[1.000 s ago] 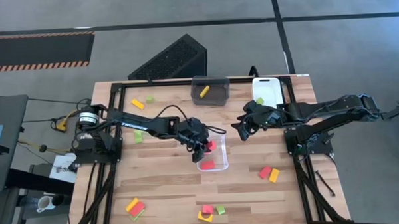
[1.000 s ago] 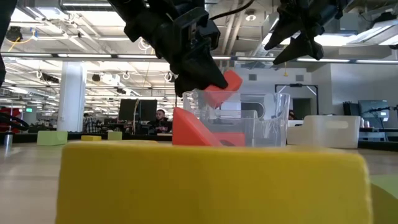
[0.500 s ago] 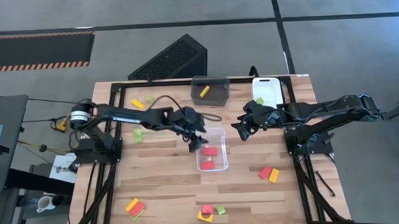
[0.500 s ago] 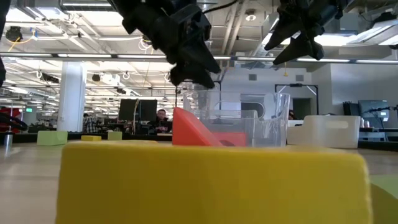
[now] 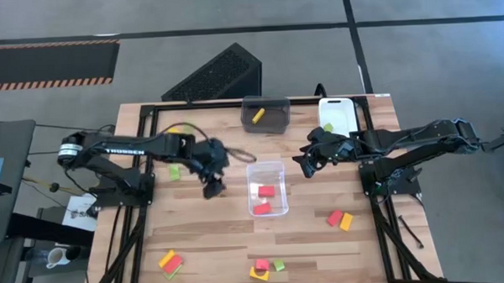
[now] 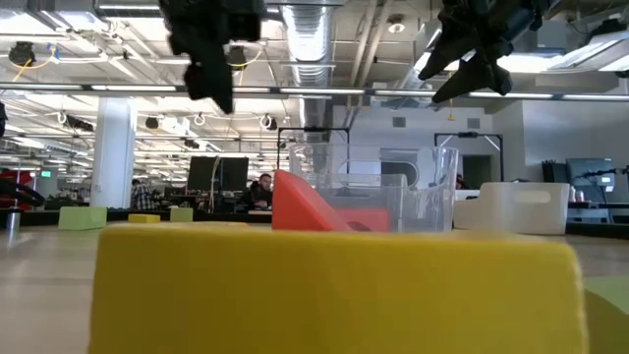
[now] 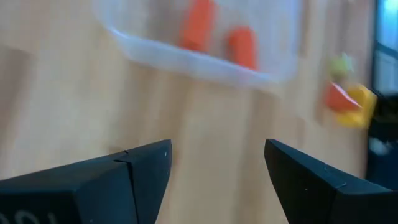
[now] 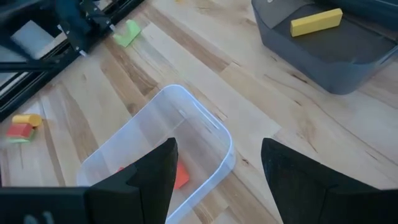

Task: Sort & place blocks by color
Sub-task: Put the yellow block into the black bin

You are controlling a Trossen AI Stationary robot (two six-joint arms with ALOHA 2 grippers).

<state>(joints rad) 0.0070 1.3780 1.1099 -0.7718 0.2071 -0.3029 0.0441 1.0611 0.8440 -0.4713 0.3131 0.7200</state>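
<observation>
Bins on the bench (image 5: 205,244) numbered three: one clear bin (image 5: 267,190) at centre, one dark bin (image 5: 266,116) and one white bin (image 5: 338,115) at the far edge. The clear bin held two red blocks (image 5: 265,191). The dark bin held one yellow block (image 5: 258,115). Loose pieces lay in four groups: a red and yellow pair (image 5: 340,219) near the right side, a cluster of red, yellow and green (image 5: 266,268) at the near edge, another mixed cluster (image 5: 170,263) at the near left corner, and green and yellow pieces (image 5: 175,171) at the far left. The left gripper (image 5: 212,188) hung just left of the clear bin, fingers spread, carrying nothing. The right gripper (image 5: 302,165) hovered near that bin's far right corner, likewise spread and unloaded.
</observation>
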